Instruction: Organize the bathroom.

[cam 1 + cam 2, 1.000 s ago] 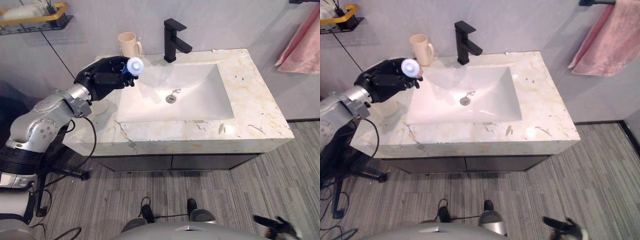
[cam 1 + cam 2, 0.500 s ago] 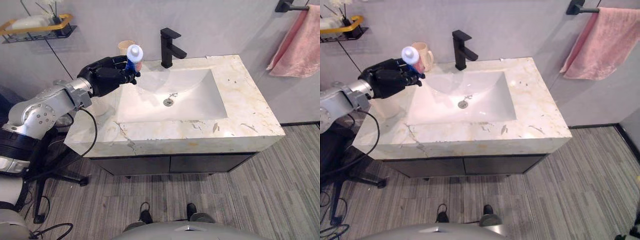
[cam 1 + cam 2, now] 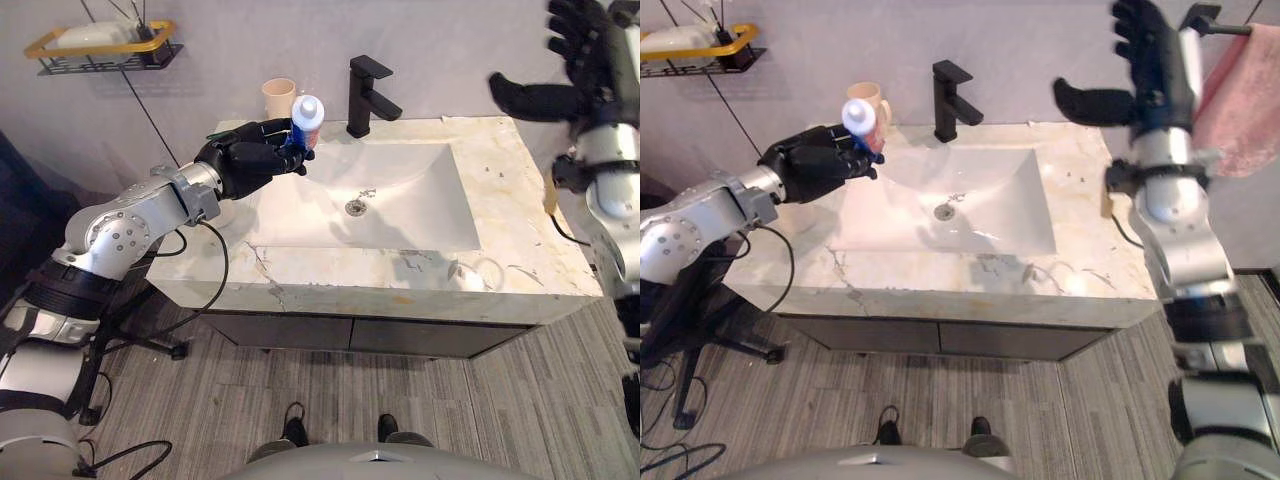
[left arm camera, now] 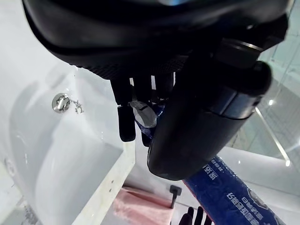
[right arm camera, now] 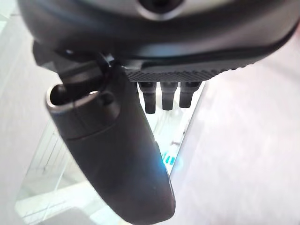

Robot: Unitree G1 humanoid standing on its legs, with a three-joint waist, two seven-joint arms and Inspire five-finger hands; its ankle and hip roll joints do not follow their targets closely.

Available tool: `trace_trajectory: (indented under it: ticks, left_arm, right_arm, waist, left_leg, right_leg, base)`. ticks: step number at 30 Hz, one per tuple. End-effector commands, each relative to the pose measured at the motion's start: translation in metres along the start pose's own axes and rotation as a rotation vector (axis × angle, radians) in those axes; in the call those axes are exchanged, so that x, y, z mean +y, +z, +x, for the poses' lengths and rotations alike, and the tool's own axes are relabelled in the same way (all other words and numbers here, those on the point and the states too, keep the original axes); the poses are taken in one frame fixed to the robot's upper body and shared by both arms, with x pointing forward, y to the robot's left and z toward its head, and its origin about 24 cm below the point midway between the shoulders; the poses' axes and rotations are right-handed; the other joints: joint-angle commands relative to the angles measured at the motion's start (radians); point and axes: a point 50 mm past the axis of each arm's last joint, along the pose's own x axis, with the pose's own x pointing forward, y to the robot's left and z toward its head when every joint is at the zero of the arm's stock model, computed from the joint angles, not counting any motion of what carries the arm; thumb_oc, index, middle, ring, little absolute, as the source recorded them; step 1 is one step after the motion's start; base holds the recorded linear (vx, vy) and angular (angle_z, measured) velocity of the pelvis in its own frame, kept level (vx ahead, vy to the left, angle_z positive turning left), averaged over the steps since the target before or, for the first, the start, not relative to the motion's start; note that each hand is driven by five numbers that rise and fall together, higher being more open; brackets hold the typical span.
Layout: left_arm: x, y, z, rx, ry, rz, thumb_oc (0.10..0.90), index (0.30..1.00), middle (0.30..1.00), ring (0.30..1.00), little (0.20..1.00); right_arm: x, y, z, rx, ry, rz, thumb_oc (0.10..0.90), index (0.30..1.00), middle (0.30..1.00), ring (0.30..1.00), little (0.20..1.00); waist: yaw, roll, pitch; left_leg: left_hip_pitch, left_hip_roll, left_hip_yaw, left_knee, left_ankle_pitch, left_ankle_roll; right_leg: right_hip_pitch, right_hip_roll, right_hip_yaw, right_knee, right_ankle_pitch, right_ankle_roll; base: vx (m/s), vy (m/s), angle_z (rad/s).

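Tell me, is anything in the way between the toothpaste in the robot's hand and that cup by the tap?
Nothing visible is. The left hand holds the toothpaste tube upright, just in front of the cup at the counter's back edge. The faucet stands off to the side, and the right hand is raised far away.

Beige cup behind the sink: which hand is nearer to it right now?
Left. The left hand, curled round a toothpaste tube, sits just in front of the beige cup. The right hand is raised, fingers spread, far across the basin by the pink towel.
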Motion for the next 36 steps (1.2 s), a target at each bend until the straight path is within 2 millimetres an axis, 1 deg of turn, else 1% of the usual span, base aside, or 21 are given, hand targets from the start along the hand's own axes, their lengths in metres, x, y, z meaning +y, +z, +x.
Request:
trace_trajectory:
  ticks: [1, 3, 5, 7, 8, 9, 12, 13, 15, 26, 32, 36]
  left_arm:
    - [-0.031, 0.097, 0.003, -0.366, -0.127, 0.092, 0.400, 0.300, 0.300, 0.300, 0.300]
    - [-0.030, 0.097, 0.004, -0.364, -0.138, 0.090, 0.400, 0.300, 0.300, 0.300, 0.300]
    - [-0.032, 0.098, 0.004, -0.360, -0.145, 0.091, 0.400, 0.300, 0.300, 0.300, 0.300]
    - [-0.030, 0.099, 0.004, -0.356, -0.146, 0.094, 0.400, 0.300, 0.300, 0.300, 0.300]
    - [-0.030, 0.099, 0.004, -0.356, -0.146, 0.094, 0.400, 0.300, 0.300, 0.300, 0.300]
    - [-0.029, 0.098, 0.003, -0.355, -0.149, 0.091, 0.400, 0.300, 0.300, 0.300, 0.300]
    - [-0.028, 0.098, 0.002, -0.354, -0.145, 0.089, 0.400, 0.300, 0.300, 0.300, 0.300]
    - [-0.028, 0.098, 0.002, -0.354, -0.145, 0.089, 0.400, 0.300, 0.300, 0.300, 0.300]
    - [-0.027, 0.097, 0.001, -0.351, -0.142, 0.091, 0.400, 0.300, 0.300, 0.300, 0.300]
    - [-0.026, 0.097, 0.003, -0.354, -0.129, 0.110, 0.400, 0.300, 0.300, 0.300, 0.300]
    - [-0.026, 0.098, 0.004, -0.353, -0.126, 0.097, 0.400, 0.300, 0.300, 0.300, 0.300]
    - [-0.025, 0.097, 0.005, -0.357, -0.130, 0.089, 0.400, 0.300, 0.300, 0.300, 0.300]
  right_arm:
    - [-0.012, 0.037, 0.027, -0.067, 0.095, 0.155, 0.800, 0.900, 0.900, 0.900, 0.900]
    - [0.001, 0.036, 0.032, -0.004, 0.198, 0.247, 0.800, 0.900, 0.900, 0.900, 0.900]
    - [0.009, 0.041, 0.036, 0.021, 0.256, 0.317, 0.800, 0.900, 0.900, 0.900, 0.900]
    - [0.018, 0.041, 0.037, 0.069, 0.332, 0.378, 0.800, 0.900, 0.900, 0.900, 0.900]
    - [0.018, 0.041, 0.037, 0.069, 0.332, 0.378, 0.800, 0.900, 0.900, 0.900, 0.900]
    - [0.030, 0.038, 0.034, 0.129, 0.419, 0.432, 0.800, 0.900, 0.900, 0.900, 0.900]
    - [0.039, 0.035, 0.029, 0.160, 0.473, 0.486, 0.800, 0.900, 0.900, 0.900, 0.900]
    - [0.039, 0.035, 0.029, 0.160, 0.473, 0.486, 0.800, 0.900, 0.900, 0.900, 0.900]
    - [0.048, 0.034, 0.022, 0.170, 0.514, 0.508, 0.800, 0.900, 0.900, 0.900, 0.900]
    - [0.049, 0.037, 0.021, 0.161, 0.512, 0.545, 0.800, 0.900, 0.900, 0.900, 0.900]
    - [0.053, 0.046, 0.022, 0.115, 0.540, 0.624, 0.800, 0.900, 0.900, 0.900, 0.900]
    - [0.065, 0.057, 0.022, 0.080, 0.603, 0.708, 0.800, 0.900, 0.900, 0.900, 0.900]
  waist:
    - [0.014, -0.026, -0.078]
    - [0.021, -0.032, -0.085]
    - [0.029, -0.037, -0.090]
    - [0.034, -0.043, -0.096]
    - [0.034, -0.043, -0.096]
    - [0.034, -0.046, -0.100]
    - [0.031, -0.047, -0.104]
    - [0.031, -0.047, -0.104]
    - [0.026, -0.049, -0.110]
    - [0.012, -0.046, -0.116]
    - [0.014, -0.044, -0.120]
    - [0.023, -0.043, -0.122]
  left_leg:
    - [0.032, 0.003, -0.027, 0.004, -0.035, -0.036]
    - [0.031, 0.003, -0.031, 0.005, -0.033, -0.038]
    - [0.031, 0.003, -0.033, 0.004, -0.032, -0.040]
    - [0.030, 0.004, -0.034, 0.004, -0.032, -0.040]
    - [0.030, 0.004, -0.034, 0.004, -0.032, -0.040]
    - [0.029, 0.005, -0.034, 0.004, -0.031, -0.040]
    - [0.031, 0.007, -0.031, 0.003, -0.030, -0.039]
    - [0.031, 0.007, -0.031, 0.003, -0.030, -0.039]
    - [0.034, 0.008, -0.027, 0.002, -0.032, -0.038]
    - [0.043, 0.009, -0.019, 0.001, -0.035, -0.033]
    - [0.046, 0.009, -0.021, 0.000, -0.035, -0.033]
    - [0.045, 0.007, -0.026, 0.001, -0.034, -0.032]
  right_leg:
    - [0.000, 0.047, -0.055, 0.017, -0.106, 0.000]
    - [0.003, 0.045, -0.065, 0.015, -0.105, -0.001]
    - [0.007, 0.043, -0.076, 0.012, -0.102, -0.002]
    - [0.007, 0.041, -0.084, 0.009, -0.100, -0.001]
    - [0.007, 0.041, -0.084, 0.009, -0.100, -0.001]
    - [0.006, 0.042, -0.087, 0.009, -0.099, -0.002]
    - [0.007, 0.042, -0.087, 0.008, -0.098, -0.002]
    - [0.007, 0.042, -0.087, 0.008, -0.098, -0.002]
    - [0.008, 0.045, -0.083, 0.005, -0.097, -0.001]
    - [0.007, 0.050, -0.068, 0.005, -0.094, 0.001]
    - [0.010, 0.048, -0.069, 0.001, -0.092, 0.002]
    - [0.012, 0.047, -0.072, 0.000, -0.093, 0.002]
  base:
    - [0.02, -0.010, 0.14]
    - [0.02, -0.010, 0.08]
    - [0.02, -0.013, 0.06]
    - [0.02, -0.016, 0.13]
    - [0.02, -0.021, 0.10]
    - [0.00, 0.000, 0.00]
    - [0.00, 0.000, 0.00]
    - [0.00, 0.000, 0.00]
    - [0.03, -0.021, -0.03]
    - [0.00, -0.004, -0.03]
    - [0.00, 0.006, -0.07]
    - [0.00, 0.000, 0.00]
